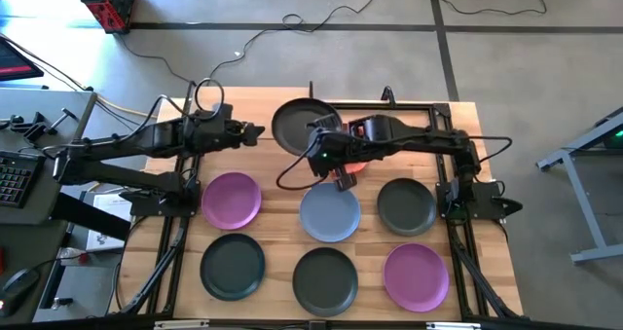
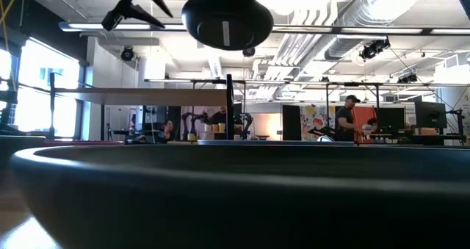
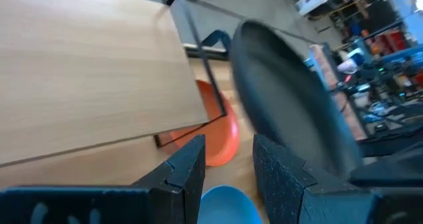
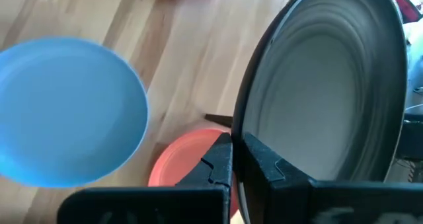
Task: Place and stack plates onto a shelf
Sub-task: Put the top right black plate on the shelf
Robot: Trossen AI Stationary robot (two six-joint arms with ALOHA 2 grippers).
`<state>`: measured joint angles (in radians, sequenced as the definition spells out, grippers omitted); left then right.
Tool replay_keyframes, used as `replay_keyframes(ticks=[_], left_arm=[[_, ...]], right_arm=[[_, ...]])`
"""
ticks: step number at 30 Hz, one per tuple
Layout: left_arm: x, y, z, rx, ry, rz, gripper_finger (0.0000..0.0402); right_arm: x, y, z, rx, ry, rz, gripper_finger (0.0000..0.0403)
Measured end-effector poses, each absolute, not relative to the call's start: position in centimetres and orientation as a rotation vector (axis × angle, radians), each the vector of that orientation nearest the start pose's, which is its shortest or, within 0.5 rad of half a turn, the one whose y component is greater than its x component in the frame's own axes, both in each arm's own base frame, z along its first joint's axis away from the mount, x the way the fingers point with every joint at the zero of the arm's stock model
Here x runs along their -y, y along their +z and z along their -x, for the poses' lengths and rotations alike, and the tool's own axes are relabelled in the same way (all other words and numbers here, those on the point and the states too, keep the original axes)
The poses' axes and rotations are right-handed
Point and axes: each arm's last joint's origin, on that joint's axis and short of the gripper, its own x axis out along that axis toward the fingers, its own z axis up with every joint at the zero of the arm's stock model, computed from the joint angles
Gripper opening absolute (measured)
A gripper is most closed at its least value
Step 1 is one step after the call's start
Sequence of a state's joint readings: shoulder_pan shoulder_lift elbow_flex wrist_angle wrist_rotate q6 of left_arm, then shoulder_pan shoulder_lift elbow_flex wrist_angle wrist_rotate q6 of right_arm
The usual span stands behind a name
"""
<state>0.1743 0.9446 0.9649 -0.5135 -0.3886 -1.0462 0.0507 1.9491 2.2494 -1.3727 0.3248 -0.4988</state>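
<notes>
Right gripper (image 4: 232,159) was clamped on the rim of 1 dark grey plate (image 1: 302,126), held raised and tilted over the back centre of the table, above the shelf (image 3: 86,65). Left gripper (image 3: 228,168) hovered just beside that plate over the shelf, fingers spread, holding nothing. Orange plate (image 4: 188,164) lay on the tabletop under the shelf edge. Light blue plate (image 1: 330,213) sat just in front of it. 2 purple and 3 more dark grey plates lay on the table (image 1: 268,169).

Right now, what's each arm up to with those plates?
Right gripper shut on dark grey plate, held up over the shelf. Left gripper open, waiting alongside. Orange plate lies below; nothing blocking.
</notes>
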Motion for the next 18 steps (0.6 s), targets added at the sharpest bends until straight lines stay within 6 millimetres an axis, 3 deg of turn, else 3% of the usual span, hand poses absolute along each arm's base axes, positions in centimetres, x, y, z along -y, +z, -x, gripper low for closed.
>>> replay_keyframes(ticks=[8, 18], left_arm=[[-4.9, 34.3, -19.0, -0.121, 0.688, 1.007, 0.0115], [-5.1, 32.8, -20.8, -0.225, 0.659, 1.053, 0.0115]], right_arm=[[-2.2, 38.4, -38.3, -1.155, 0.064, 0.683, 0.0], [-2.4, 37.7, -38.7, -1.182, 0.081, 0.711, 0.0]])
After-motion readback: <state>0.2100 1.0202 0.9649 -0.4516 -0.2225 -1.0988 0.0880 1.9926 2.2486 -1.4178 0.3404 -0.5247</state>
